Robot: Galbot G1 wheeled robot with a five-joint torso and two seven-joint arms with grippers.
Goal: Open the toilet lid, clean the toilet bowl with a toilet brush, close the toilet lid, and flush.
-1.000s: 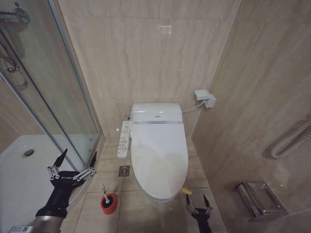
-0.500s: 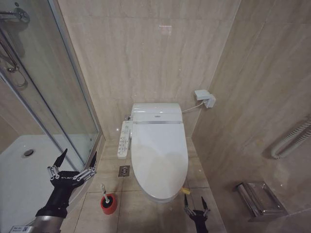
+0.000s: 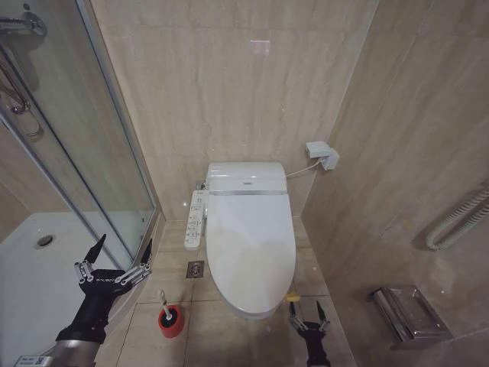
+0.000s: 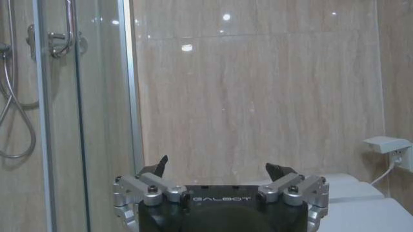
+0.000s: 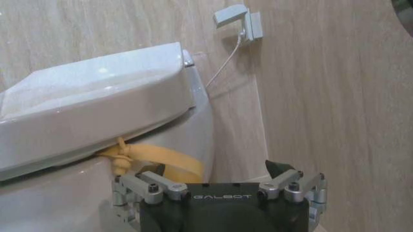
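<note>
The toilet lid (image 3: 250, 243) lies shut over the toilet bowl, which is hidden beneath it; the lid (image 5: 90, 106) also shows from the side in the right wrist view. A yellow strap (image 5: 152, 157) hangs at its front rim, seen too as a small yellow tab (image 3: 293, 297). My right gripper (image 3: 306, 312) is open, low on the floor side just right of the lid's front, close to the strap. The toilet brush (image 3: 163, 304) stands in a red holder cup (image 3: 170, 322) left of the toilet. My left gripper (image 3: 121, 249) is open, held up by the shower door.
A glass shower enclosure (image 3: 84, 153) with a white tray (image 3: 46, 267) fills the left. A control panel (image 3: 195, 220) sits on the toilet's left side. A wall socket (image 3: 322, 155), a steel paper holder (image 3: 409, 315) and a hose (image 3: 458, 222) are on the right wall. A floor drain (image 3: 195, 268) lies left of the toilet.
My right gripper shifted a little, staying at the same height, still beside the lid's front rim. The left arm has not moved.
</note>
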